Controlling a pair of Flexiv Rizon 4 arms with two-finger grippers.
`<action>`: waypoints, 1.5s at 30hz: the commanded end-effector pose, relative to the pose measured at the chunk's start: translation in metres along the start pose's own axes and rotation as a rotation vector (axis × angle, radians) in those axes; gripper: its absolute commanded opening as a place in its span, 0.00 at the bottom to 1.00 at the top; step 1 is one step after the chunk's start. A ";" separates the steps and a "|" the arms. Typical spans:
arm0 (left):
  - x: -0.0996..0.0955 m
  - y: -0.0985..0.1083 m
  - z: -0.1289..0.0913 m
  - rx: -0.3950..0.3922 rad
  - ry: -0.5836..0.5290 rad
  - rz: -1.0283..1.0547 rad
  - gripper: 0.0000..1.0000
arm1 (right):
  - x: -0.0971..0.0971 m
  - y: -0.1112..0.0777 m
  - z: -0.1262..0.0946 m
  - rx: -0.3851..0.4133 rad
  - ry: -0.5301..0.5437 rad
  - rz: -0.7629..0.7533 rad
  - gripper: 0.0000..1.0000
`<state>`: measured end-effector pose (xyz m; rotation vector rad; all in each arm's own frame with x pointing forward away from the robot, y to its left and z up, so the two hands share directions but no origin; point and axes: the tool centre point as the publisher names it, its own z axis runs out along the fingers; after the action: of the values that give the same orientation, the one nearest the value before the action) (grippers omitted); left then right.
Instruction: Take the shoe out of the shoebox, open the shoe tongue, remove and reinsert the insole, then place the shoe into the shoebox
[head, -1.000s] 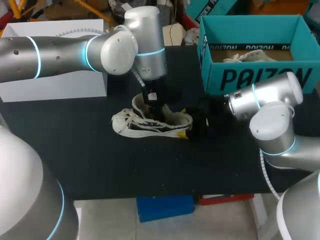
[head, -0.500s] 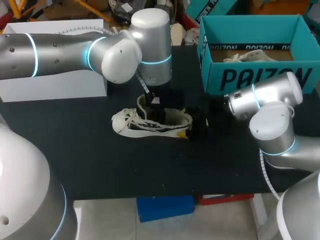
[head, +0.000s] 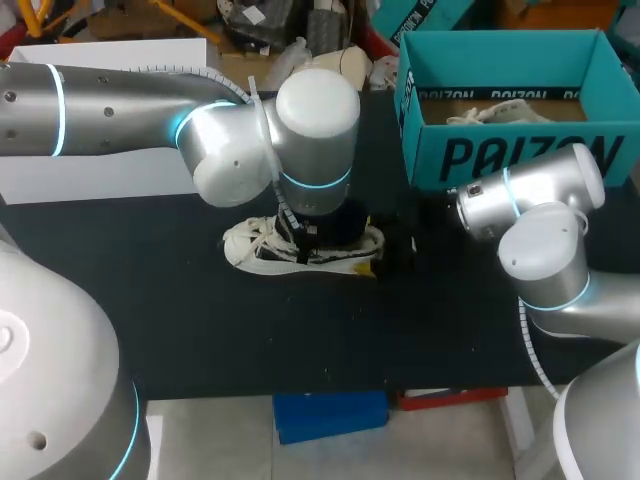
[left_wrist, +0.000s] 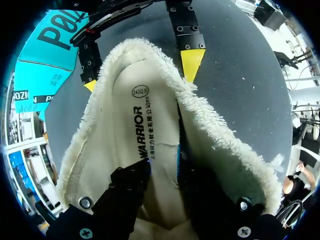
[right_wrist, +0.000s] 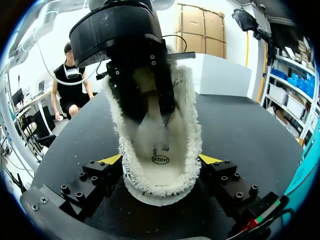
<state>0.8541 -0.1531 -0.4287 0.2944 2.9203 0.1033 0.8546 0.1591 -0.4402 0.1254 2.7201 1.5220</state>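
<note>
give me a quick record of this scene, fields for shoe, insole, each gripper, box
shoe: upright on the table, outside the shoebox, toe toward my left side
insole: lying inside the shoe
left gripper: down in the shoe's opening, on the insole; grip unclear
right gripper: shut on the shoe's heel, a yellow tip on each side
shoebox: open, at the table's far right, another shoe inside

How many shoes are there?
2. One white shoe lies on the table, its heel held by the right gripper. A second shoe, mostly hidden, seems to lie in the teal shoebox.
</note>
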 end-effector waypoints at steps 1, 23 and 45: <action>0.008 0.003 0.024 -0.020 -0.259 -0.003 0.32 | 0.000 -0.003 0.004 0.002 -0.002 0.002 0.00; -0.036 -0.004 0.029 0.067 -0.445 -0.145 0.27 | 0.000 -0.003 0.004 0.002 -0.002 0.002 0.00; -0.016 0.004 -0.029 0.265 -0.010 -0.113 0.00 | 0.000 -0.003 0.004 0.002 -0.002 0.002 0.00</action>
<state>0.8630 -0.1629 -0.4112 0.1517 2.8959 -0.2398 0.8553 0.1573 -0.4398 0.1282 2.7190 1.5219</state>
